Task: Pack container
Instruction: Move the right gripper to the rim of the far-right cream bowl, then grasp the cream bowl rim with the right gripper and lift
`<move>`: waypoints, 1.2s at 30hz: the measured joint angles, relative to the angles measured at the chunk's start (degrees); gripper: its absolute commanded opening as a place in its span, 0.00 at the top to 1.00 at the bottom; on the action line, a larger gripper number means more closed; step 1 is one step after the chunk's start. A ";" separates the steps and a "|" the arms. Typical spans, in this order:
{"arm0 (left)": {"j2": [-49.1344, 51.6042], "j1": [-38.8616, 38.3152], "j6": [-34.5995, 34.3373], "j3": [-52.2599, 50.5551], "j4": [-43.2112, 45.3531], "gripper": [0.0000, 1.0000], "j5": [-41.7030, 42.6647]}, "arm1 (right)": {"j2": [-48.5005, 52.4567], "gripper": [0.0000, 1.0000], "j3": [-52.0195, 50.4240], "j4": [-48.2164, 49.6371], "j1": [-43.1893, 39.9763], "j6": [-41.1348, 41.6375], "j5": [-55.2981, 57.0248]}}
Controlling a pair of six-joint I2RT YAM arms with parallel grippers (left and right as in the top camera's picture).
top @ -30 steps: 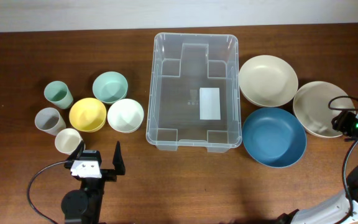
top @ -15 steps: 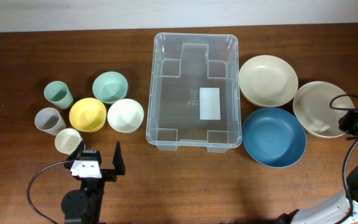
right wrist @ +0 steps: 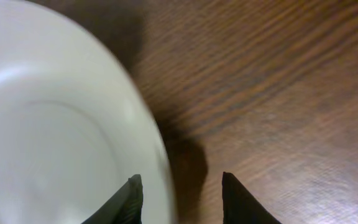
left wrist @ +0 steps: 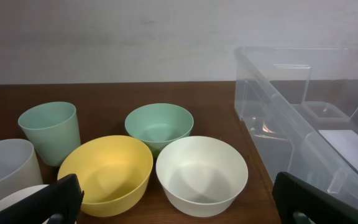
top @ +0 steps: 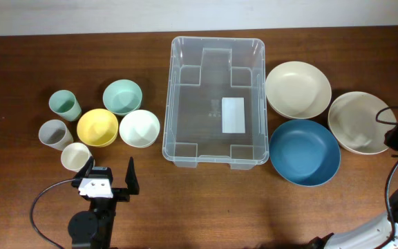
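Observation:
The clear container (top: 168, 104) stands empty mid-table, a white label on its base; its near wall (left wrist: 291, 118) fills the right of the left wrist view. My left gripper (top: 110, 166) hovers wide open at the front left, facing a yellow bowl (left wrist: 104, 174) and a white bowl (left wrist: 202, 174), nothing between its fingers. My right gripper (top: 391, 136) is at the far right, over the right rim of a cream bowl (top: 354, 121). In the right wrist view its fingers straddle that rim (right wrist: 157, 155), one over the bowl, one over bare wood, with a gap to the rim.
A beige bowl (top: 298, 88) and a blue bowl (top: 304, 152) sit right of the container. Left of it are a teal bowl (top: 121, 96), a green cup (top: 64, 105), a grey cup (top: 54, 133) and a cream cup (top: 74, 156).
My right gripper has shifted right toward the table's edge, and the cream bowl has slid slightly right with it. The left arm has not moved.

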 measured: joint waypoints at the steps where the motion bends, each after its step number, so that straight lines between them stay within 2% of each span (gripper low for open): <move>1: 0.00 0.00 0.00 0.00 0.00 0.00 0.00 | 0.22 0.59 0.00 0.11 0.00 -0.02 -0.52; 5: 0.00 0.00 0.00 0.00 0.00 0.00 0.00 | 1.66 0.59 -0.02 0.57 0.00 0.11 -1.62; 7: 0.00 0.00 0.00 0.00 0.00 0.00 0.00 | 2.69 0.71 0.00 1.16 0.00 -0.13 -2.05; 9: 0.00 0.00 0.00 0.00 0.00 0.00 0.00 | 2.99 0.94 0.11 1.60 0.00 -0.09 -2.27; 10: 0.00 0.00 0.00 0.00 0.00 0.00 0.00 | 3.08 0.96 0.11 1.60 0.00 -0.07 -2.54; 23: 0.00 0.00 0.00 0.00 0.00 0.00 0.00 | 0.44 0.96 1.64 -1.44 -1.18 2.99 -4.46; 30: 0.00 0.00 0.00 0.00 0.00 0.00 0.00 | -12.94 0.96 5.20 -2.08 -3.32 3.30 -5.95; 33: 0.00 0.00 0.00 0.00 0.00 0.00 0.02 | -19.96 0.96 6.12 -1.92 -1.18 3.34 -7.67; 36: 0.00 0.00 0.00 0.00 0.00 0.00 0.02 | -24.68 0.96 6.58 -1.66 4.48 3.45 -9.01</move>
